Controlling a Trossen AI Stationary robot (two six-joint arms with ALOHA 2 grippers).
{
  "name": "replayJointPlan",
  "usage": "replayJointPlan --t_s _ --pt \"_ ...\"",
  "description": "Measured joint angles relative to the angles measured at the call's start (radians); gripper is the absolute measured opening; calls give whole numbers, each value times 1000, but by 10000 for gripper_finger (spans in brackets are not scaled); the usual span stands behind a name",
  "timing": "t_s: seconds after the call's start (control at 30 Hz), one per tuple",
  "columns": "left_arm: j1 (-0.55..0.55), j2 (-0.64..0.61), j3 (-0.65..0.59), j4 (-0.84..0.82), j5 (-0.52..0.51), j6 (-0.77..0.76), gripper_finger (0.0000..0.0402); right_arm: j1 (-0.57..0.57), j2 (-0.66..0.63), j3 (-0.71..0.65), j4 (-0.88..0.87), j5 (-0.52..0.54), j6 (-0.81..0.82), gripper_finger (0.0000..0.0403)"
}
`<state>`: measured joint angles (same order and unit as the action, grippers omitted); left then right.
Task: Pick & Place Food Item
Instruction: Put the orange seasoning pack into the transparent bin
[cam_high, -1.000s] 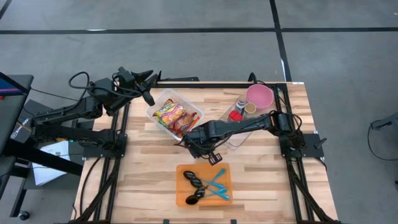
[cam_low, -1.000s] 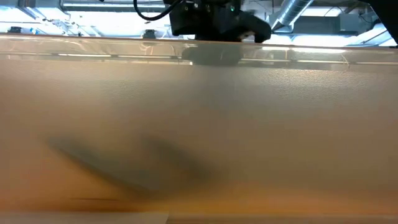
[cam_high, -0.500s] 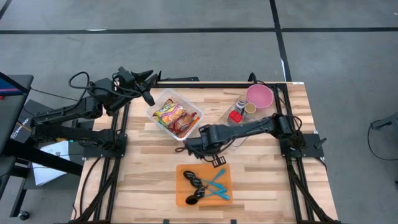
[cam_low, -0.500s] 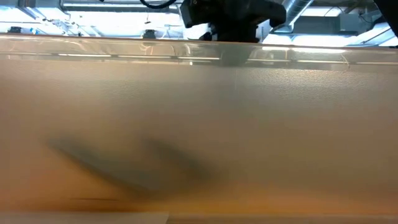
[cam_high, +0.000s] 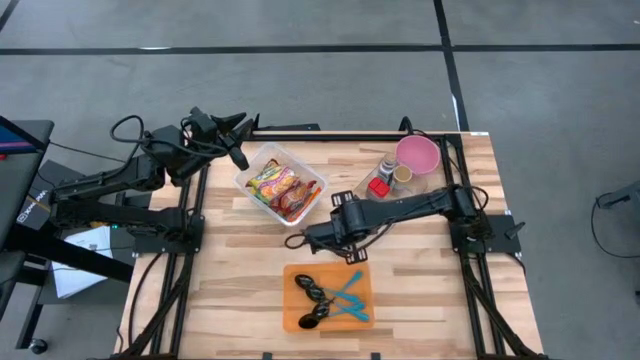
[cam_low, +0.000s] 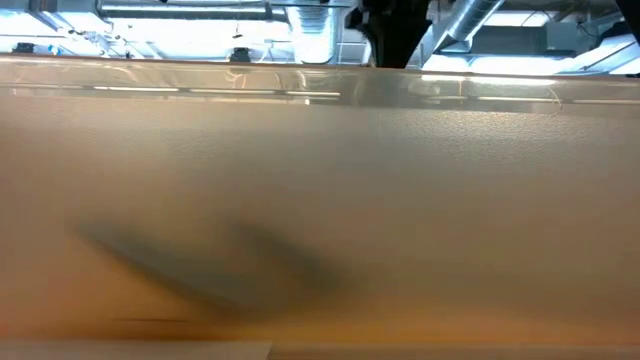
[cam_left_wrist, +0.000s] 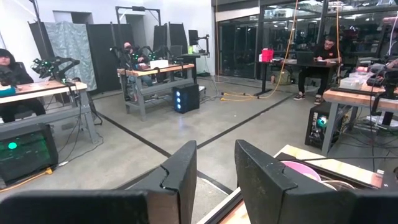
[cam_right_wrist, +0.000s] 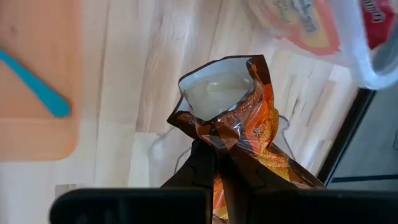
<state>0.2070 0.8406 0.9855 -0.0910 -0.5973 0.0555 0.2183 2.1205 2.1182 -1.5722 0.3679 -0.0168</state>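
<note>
robotics lab / shared workshop floor, pretty obvious | grey polished concrete floor with black tape lines (cam_high: 300, 30) | wooden workbenches loaded with other dark robot arms (cam_left_wrist: 152, 65) | glass-walled partitions at the back (cam_left_wrist: 273, 31) | people seated at desks (cam_left_wrist: 320, 59) | light wood-slat tabletop on a black metal frame (cam_high: 240, 270) | exposed silver ceiling ducts (cam_low: 470, 20)

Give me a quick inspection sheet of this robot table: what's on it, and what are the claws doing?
Surface: wooden table, slatted top.
Job's things: orange snack packet; clear bin of snack packets.
Clutter: orange tray with blue and black utensils; pink bowl; small containers beside it.
Grippers: right gripper pinches the snack packet above the table, between bin and tray; left gripper open, raised off the table's far left corner.
Cables: black loops near the left arm.
Surroundings: workshop, people seated at benches.
</note>
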Motion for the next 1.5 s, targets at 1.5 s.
replayJointPlan --t_s 1.5 --pt "-246 463 1 778 507 -269 133 331 -559 -164 1292 378 -71 4"
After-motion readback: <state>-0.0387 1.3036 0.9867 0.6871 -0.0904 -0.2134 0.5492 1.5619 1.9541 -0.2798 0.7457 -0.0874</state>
